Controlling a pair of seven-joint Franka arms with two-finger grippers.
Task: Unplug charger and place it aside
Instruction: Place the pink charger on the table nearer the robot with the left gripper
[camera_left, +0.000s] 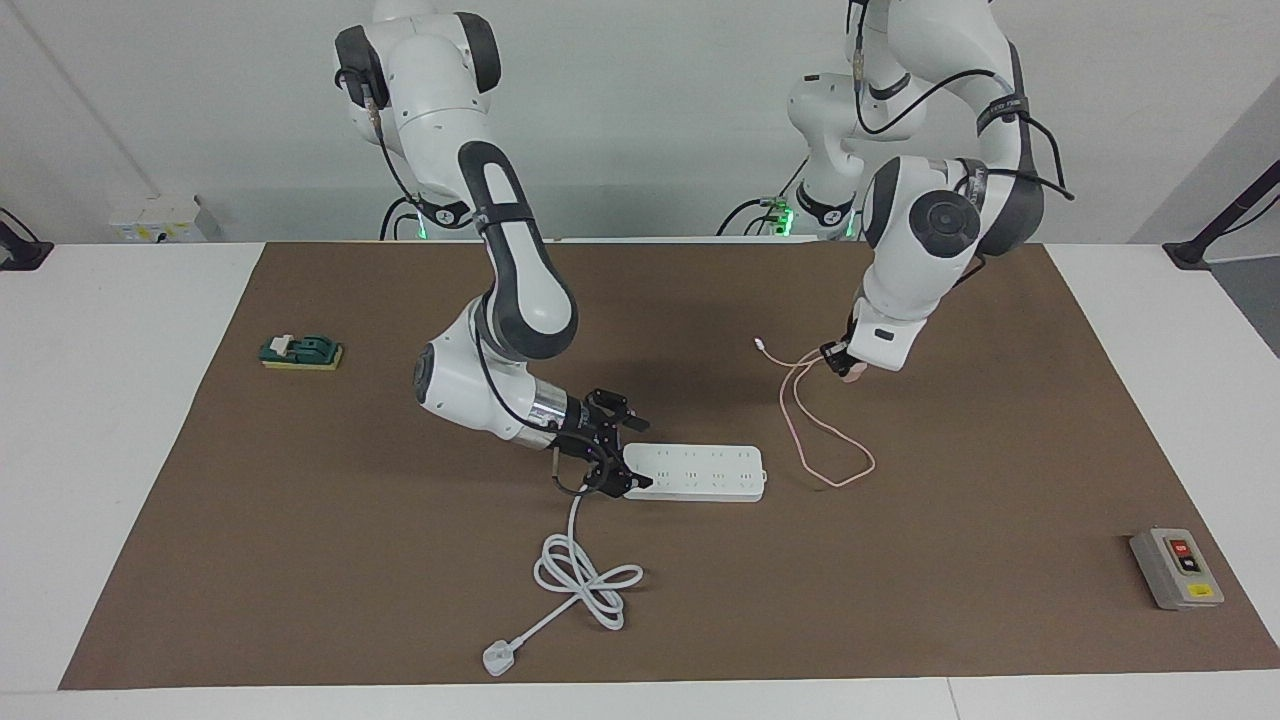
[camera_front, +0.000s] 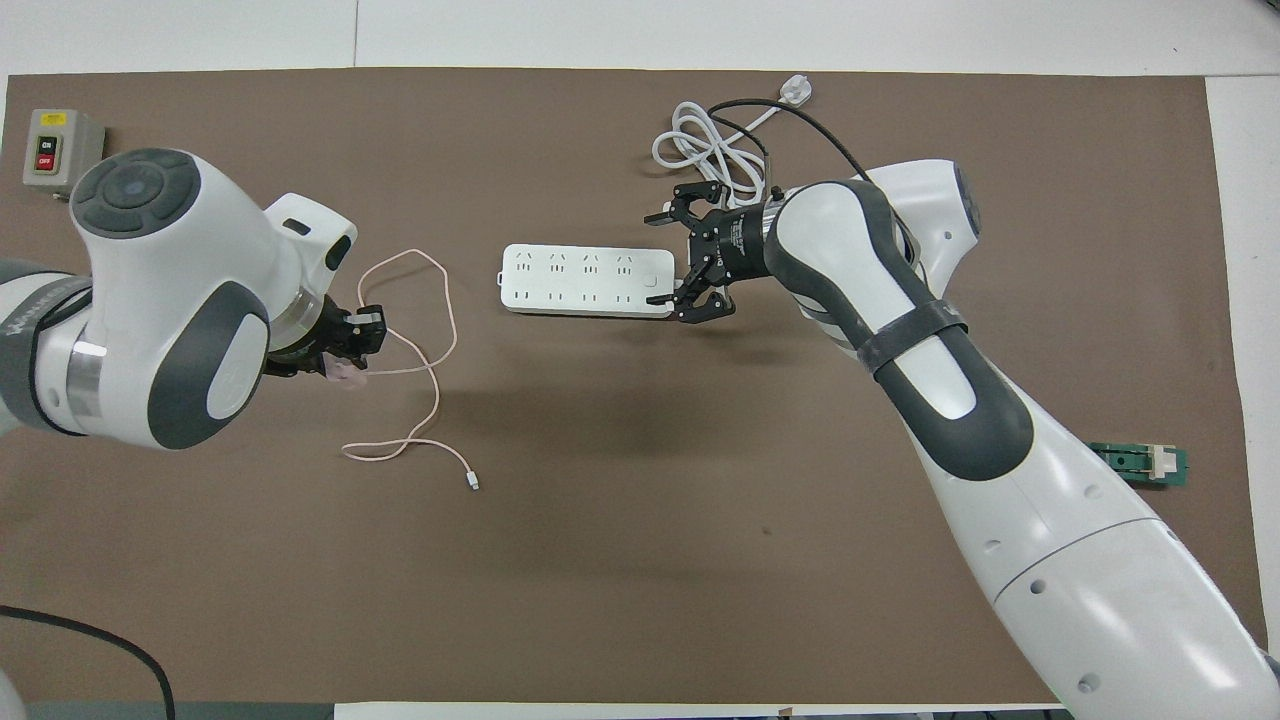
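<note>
The pale pink charger (camera_left: 851, 376) is out of the white power strip (camera_left: 705, 472) and sits in my left gripper (camera_left: 843, 364), low over the mat toward the left arm's end. Its thin pink cable (camera_left: 832, 457) loops loosely on the mat beside the strip. In the overhead view the charger (camera_front: 347, 376) shows under the left gripper (camera_front: 345, 355), with the cable (camera_front: 436, 372) trailing away. My right gripper (camera_left: 638, 456) is open astride the cord end of the strip (camera_front: 585, 280), and one fingertip (camera_front: 657, 298) is above it.
The strip's thick white cord (camera_left: 580, 575) lies coiled farther from the robots, ending in a white plug (camera_left: 497, 657). A grey box with red and black buttons (camera_left: 1177, 568) sits at the left arm's end. A green and yellow block (camera_left: 300, 352) lies at the right arm's end.
</note>
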